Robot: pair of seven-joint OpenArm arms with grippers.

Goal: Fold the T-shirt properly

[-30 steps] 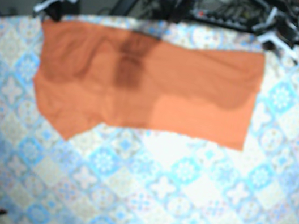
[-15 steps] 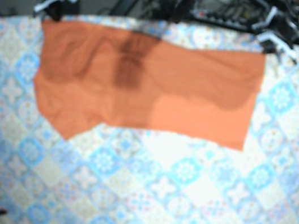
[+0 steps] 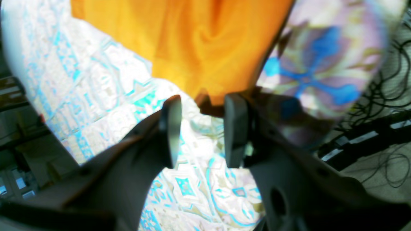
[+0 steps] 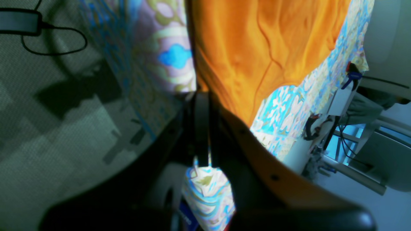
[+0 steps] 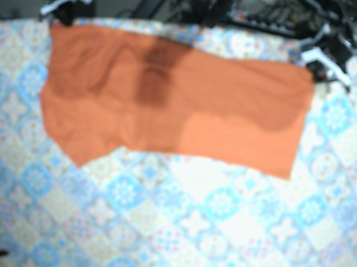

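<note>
- T-shirt (image 5: 171, 98): orange, spread flat across the far half of the table on a patterned tablecloth (image 5: 219, 216). Bottom edge is uneven, and a flap points toward the near side at the scene's left.
- Left gripper (image 3: 203, 104): at the shirt's far right corner in the base view. Fingers (image 3: 170, 128) are spread apart with the shirt's corner reaching into the gap. The shirt's corner is not clamped.
- Right gripper (image 4: 202, 96): at the shirt's far left corner, by the table's far edge. Jaws are closed to a thin slit and the shirt's edge runs right up to the tips. Cannot tell whether any cloth is pinched between them.
- Base view is blurred, so fine creases are unreadable there.
</note>
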